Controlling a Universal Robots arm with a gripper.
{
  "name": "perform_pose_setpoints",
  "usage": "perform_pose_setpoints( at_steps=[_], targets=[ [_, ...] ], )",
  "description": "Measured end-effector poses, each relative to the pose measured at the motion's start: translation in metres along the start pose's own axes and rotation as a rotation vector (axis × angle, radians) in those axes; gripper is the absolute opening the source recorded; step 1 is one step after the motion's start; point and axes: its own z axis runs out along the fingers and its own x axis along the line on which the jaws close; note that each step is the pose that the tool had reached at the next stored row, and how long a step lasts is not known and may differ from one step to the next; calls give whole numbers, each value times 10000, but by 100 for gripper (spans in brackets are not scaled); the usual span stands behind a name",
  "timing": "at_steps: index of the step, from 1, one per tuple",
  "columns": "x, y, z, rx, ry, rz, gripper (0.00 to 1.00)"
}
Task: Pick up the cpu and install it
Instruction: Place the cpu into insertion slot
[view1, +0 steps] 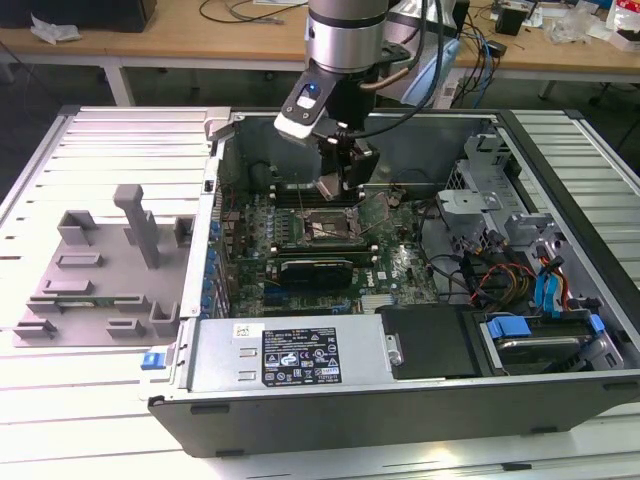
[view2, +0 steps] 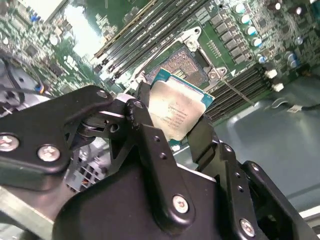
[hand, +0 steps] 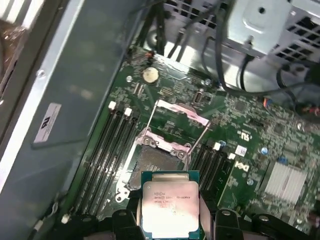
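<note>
cpu (hand: 170, 206): silvery top plate with a thin green edge, held tilted in the air above the motherboard (hand: 250, 130), not yet seated; it also shows in the second wrist view

pincer (view2: 172, 131): about half open, holding the cpu, one black finger (view2: 142, 117) on each of two opposite sides

socket (hand: 152, 160): bare and open under the chip; in the exterior view it lies at about six o'clock from the pincer, just below it

load frame (hand: 175, 125): swung up on its hinge with the wire levers raised, standing beside the socket

step in hand: I'd say the carry is over and this is the hover before seating; the placing looks to need the chip levelled and squared to the socket outline, then a straight descent

edges: memory slots (hand: 107, 150) run along both flanks of the socket, near it

open room: the case (view1: 300, 365) lies open on the desk (view1: 110, 130), so the way down looks free; the drive cage (view1: 480, 170) and cables (view1: 510, 275) sit well apart at three o'clock
</note>
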Motion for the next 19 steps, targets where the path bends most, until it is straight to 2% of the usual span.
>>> perform_pose_setpoints(
  at_steps=[2,4,6,8,11,13,14,16,19],
  targets=[
    [0,0,1,14,-21,530,55],
    [0,0,5,38,-61,1554,55],
    [0,0,7,57,-93,2360,55],
    [0,0,9,72,-116,2958,55],
    [0,-1,22,87,-141,3593,55],
    [1,-2,48,74,-149,3725,55],
    [2,-3,63,39,-153,3717,55],
    [2,-4,97,-26,-146,3330,55],
    [3,-5,113,-32,-138,3112,55]
  ],
)
